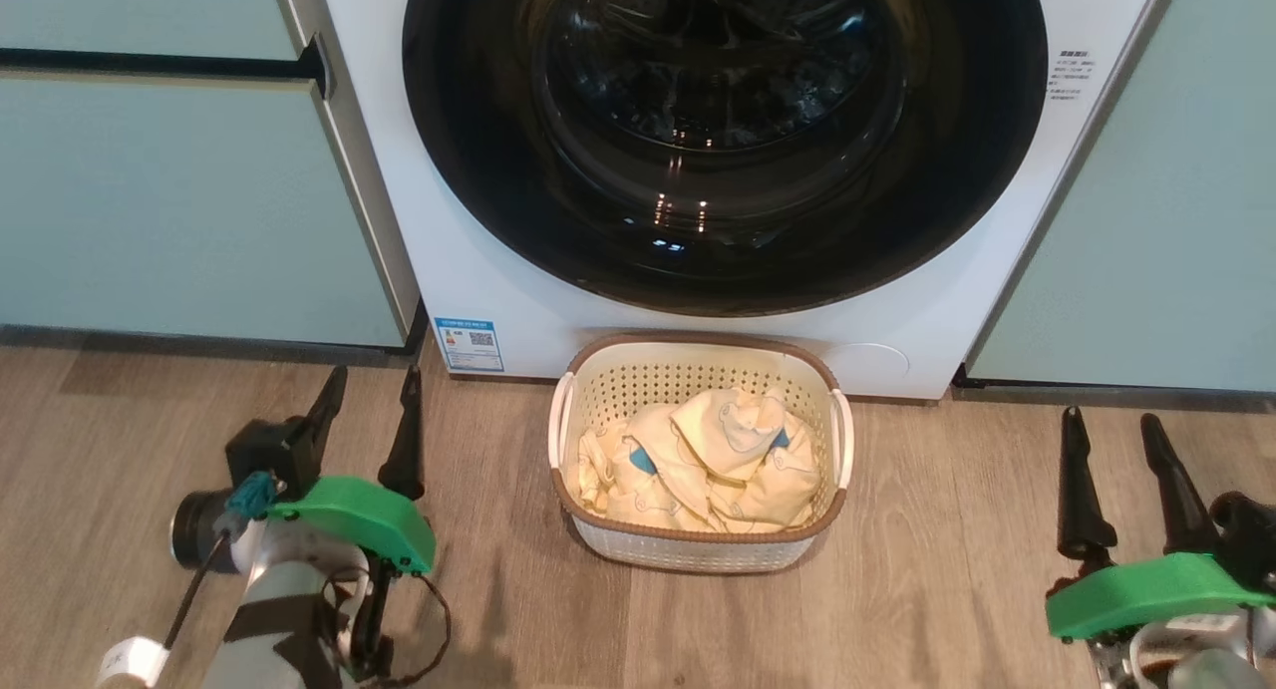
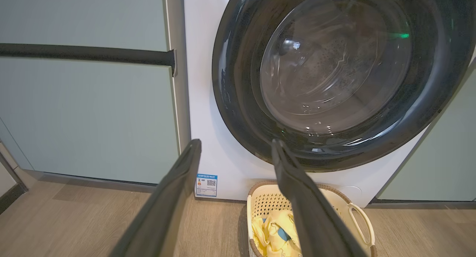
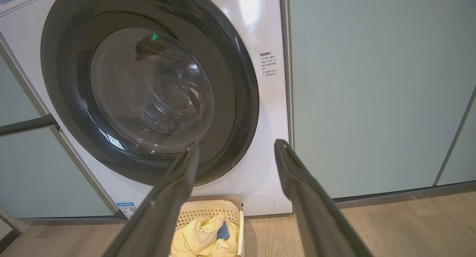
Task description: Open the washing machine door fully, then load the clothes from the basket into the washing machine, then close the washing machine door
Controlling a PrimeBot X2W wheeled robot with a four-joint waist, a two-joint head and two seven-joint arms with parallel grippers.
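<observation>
The washing machine door [image 1: 723, 131] fills the upper middle of the head view, a glossy black ring around a clear bulging glass. It lies flush against the white front of the washing machine [image 1: 449, 270], so it looks shut, and the opening step is not yet done. Through the glass the wrist views show a dim perforated drum. I cannot tell from these pictures which side carries the hinge or the catch.

Directly under the door, at centre frame, the basket [image 1: 698, 554] stands on the wooden floor [image 1: 947, 569], its far rim just beside the machine's base. That spot likely keeps the carry from basket to drum short. The clothes [image 1: 713, 460] lie heaped inside it, pale yellow with blue patches, none hanging over the rim.

A small blue label [image 1: 466, 343] sits low on the machine's front, left of the basket. Pale teal cabinet doors [image 1: 179, 210] flank the machine at both sides of the frame.

The left claw [image 1: 372, 380] is at the lower left and the right claw [image 1: 1112, 420] at the lower right, each well apart from the basket. Both have their fingers spread apart and empty, pointing up the frame toward the machine. This reads as a ready stance, one arm free for the door and either free for the cloth.
</observation>
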